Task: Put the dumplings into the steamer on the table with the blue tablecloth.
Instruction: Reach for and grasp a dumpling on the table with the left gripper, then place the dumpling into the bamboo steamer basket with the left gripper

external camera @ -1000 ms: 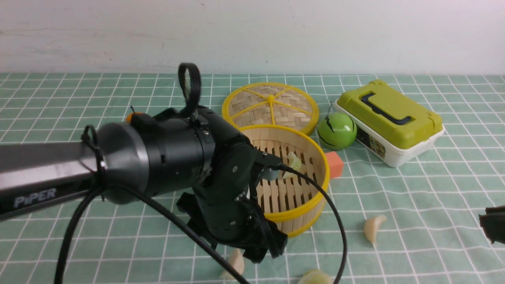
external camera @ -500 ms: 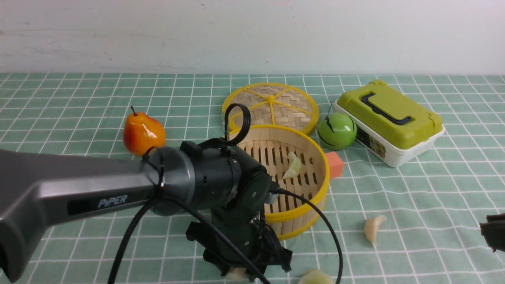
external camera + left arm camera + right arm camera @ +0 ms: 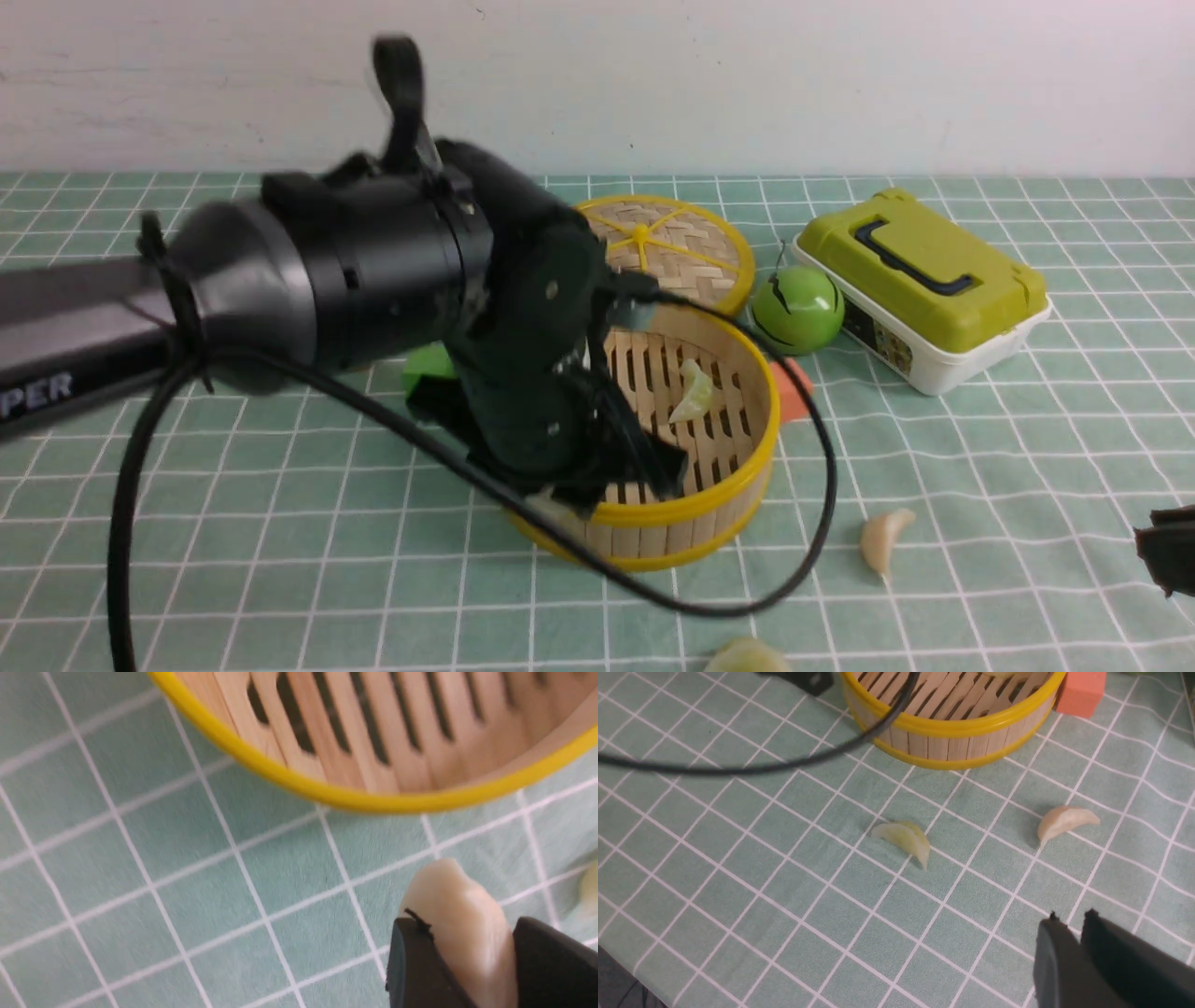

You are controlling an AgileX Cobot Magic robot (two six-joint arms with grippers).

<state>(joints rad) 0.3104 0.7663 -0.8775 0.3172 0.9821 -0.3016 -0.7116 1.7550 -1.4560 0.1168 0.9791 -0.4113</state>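
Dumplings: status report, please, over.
Left gripper shut on cream dumpling, beside steamer. Right gripper shut, empty. Green dumpling inside; two on cloth. Cable across steamer front.

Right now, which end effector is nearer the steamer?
Left. The left end effector, clamping a cream dumpling, hangs just outside the near rim of the steamer. The right end effector is well off to the steamer's right, not touching it.

Black-and-grey left arm [image 3: 280, 271] reaches in from the left, wrist angled down. Its black two-finger left gripper [image 3: 460, 926] is clamped on a cream-white pleated dumpling [image 3: 448, 891]. Black two-finger right gripper [image 3: 1069, 919] sits low at right edge, fingers nearly together, holding nothing.
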